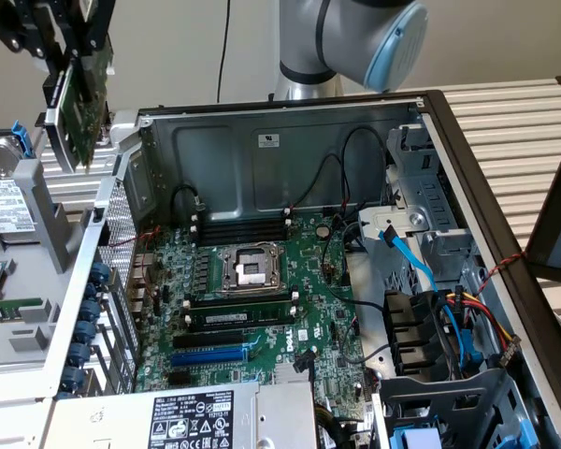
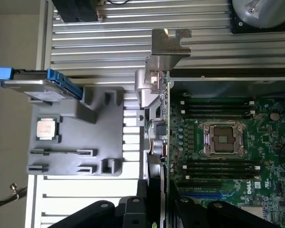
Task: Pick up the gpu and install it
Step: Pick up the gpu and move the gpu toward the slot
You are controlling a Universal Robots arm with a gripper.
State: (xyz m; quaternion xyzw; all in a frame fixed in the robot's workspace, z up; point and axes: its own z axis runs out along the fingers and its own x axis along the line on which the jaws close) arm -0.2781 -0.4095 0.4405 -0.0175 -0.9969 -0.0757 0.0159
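Though half-spread, end effector [image 2: 157,194] around gpu [image 1: 79,117].

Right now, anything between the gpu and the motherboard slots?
Nothing visible. The gripper holds the gpu high above the case wall at the exterior view's left; the blue slot lies uncovered, cables farther right.

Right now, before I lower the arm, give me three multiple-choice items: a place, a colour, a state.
1. Where is the gpu? A) seated in a slot B) held aloft, at the exterior view's left C) on the grey tray
2. Motherboard colour? A) red B) green C) black
3. CPU socket? A) under a fan cooler B) covered by the gpu C) bare, no cooler
Answers: B, the pincer grips it in the air; B, its board is green; C, its metal frame shows openly.
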